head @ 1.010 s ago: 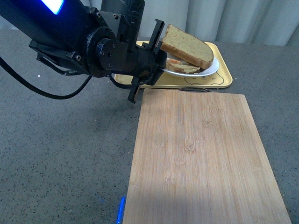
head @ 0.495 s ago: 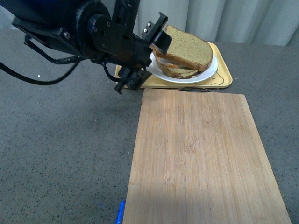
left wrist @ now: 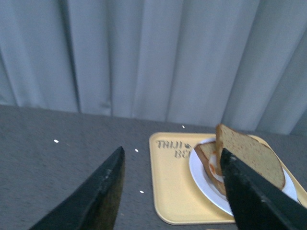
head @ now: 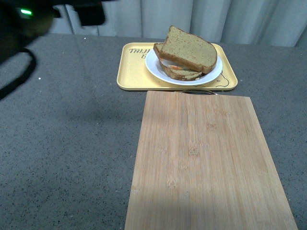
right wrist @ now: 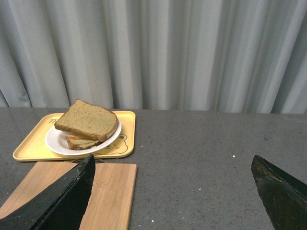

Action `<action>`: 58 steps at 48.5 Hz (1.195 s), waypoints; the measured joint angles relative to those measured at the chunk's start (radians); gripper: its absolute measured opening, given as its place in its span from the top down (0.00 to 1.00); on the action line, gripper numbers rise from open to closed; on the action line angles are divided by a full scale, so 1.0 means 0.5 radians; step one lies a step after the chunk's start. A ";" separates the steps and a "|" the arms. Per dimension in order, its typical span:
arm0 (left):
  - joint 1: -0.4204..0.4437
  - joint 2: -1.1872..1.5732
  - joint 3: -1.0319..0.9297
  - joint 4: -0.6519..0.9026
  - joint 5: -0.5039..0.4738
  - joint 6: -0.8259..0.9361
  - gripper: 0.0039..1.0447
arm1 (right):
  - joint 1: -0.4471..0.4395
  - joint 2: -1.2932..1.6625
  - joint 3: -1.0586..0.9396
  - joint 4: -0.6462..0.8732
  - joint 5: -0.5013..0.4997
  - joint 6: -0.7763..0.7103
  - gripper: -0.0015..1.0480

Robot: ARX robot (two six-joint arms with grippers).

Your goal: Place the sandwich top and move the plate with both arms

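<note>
2 black grippers, left (left wrist: 170, 191) and right (right wrist: 175, 191), are gaping empty; the golden-brown bread slice (head: 188, 49) is leaning askew on the round white plate (head: 157, 69), risking sliding off if jolted.

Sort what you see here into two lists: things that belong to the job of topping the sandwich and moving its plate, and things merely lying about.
Belong to the job:
- sandwich top, resting tilted on the lower slices
- plate, white, on the tray
- left hand, open
- right hand, open

Lying about:
- yellow tray
- wooden board
- grey curtain
</note>
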State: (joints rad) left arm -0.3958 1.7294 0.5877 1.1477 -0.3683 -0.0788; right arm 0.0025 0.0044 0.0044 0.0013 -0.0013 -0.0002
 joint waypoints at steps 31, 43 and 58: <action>0.469 -1.015 -0.905 -0.157 0.427 0.129 0.97 | 0.000 0.000 0.000 0.000 -0.001 0.000 0.09; 0.575 -1.427 -1.044 -0.423 0.536 0.137 0.97 | 0.000 0.000 0.000 0.001 -0.001 0.000 0.09; 0.785 -2.002 -1.136 -0.890 0.736 0.142 0.97 | 0.000 0.000 0.000 0.001 -0.001 0.000 0.09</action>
State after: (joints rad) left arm -0.0032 0.7284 0.0196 0.7029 -0.0002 -0.0078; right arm 0.0025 0.0044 0.0044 0.0017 -0.0017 -0.0002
